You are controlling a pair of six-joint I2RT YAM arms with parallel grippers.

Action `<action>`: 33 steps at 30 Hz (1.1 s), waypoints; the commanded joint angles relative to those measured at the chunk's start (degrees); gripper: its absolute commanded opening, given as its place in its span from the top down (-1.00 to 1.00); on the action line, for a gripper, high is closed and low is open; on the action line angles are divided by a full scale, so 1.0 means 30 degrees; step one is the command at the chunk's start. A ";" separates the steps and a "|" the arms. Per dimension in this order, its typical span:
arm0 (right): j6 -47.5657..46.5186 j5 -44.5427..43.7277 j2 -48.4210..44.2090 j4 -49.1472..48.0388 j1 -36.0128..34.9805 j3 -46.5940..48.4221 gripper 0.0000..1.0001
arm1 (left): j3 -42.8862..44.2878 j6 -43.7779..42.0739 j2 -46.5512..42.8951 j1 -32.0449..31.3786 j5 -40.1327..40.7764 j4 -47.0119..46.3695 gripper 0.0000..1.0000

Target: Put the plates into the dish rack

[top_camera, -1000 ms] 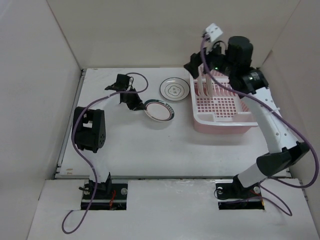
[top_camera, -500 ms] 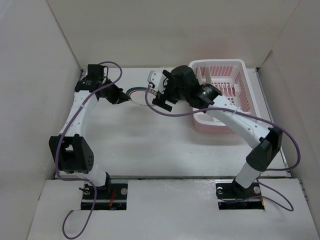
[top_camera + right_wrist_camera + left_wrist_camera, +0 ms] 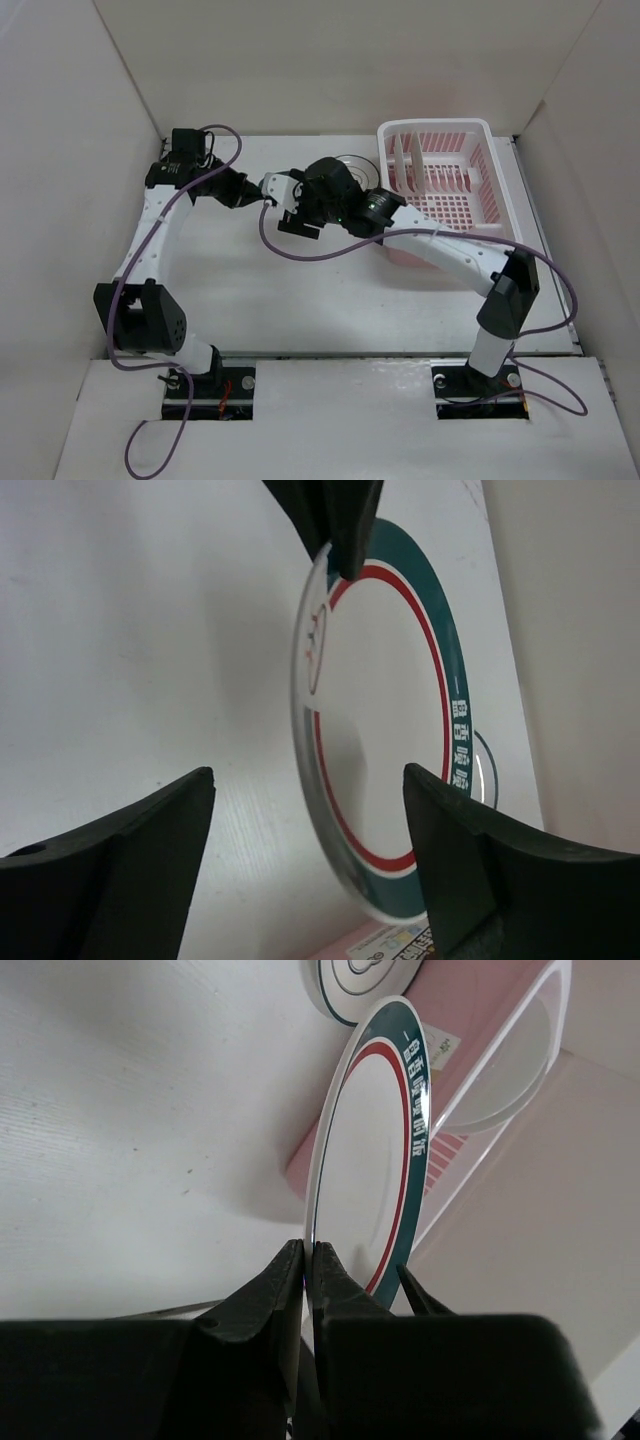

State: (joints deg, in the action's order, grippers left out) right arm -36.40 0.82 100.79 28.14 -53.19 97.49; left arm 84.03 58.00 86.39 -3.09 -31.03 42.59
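1. The left arm reaches to the upper left of the top view. The left gripper (image 3: 308, 1255) is clamped on the rim of the green-rimmed plate (image 3: 365, 1160), which it holds on edge.
2. The right arm stretches to centre. The right gripper (image 3: 308, 780) has its fingers apart, flanking the plate without contact.
3. The dish rack (image 3: 435, 125) sits upper right, with open table (image 3: 300, 300) below.

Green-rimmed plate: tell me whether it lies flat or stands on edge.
On edge. The left gripper pinches the green-rimmed plate by its rim, face upright; the right gripper, open, flanks it without touching.
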 commanded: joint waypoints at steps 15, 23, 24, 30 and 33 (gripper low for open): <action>0.0210 -0.2470 0.0390 -0.2964 0.0151 0.0256 1.00 | 0.0203 0.0121 -0.1609 0.0238 -0.1230 -0.1450 1.00; 0.2403 -0.3349 -0.1574 -0.4369 0.0969 -0.0916 1.00 | -0.1142 0.0150 -0.1404 0.0911 -0.3193 -0.7071 -1.00; 0.3423 -0.3088 -0.2069 -0.4370 0.1755 -0.0655 1.00 | -0.1637 0.0150 -0.1578 0.1175 -0.3193 -0.8005 -1.00; 0.7528 -0.1303 -0.3684 -0.4546 0.6296 0.0371 1.00 | -0.1848 -0.2394 -0.1580 0.1150 -0.0830 -0.7753 -1.00; 0.9611 0.0864 -0.4037 -0.4751 0.9752 0.0637 0.96 | -0.2285 -0.3392 -0.1404 0.0945 -0.0031 -0.7253 -1.00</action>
State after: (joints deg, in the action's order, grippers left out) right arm -16.80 -1.52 92.92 20.21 -30.33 95.53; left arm 78.22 53.34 83.50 0.56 -34.54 22.39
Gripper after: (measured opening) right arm 0.170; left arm 0.997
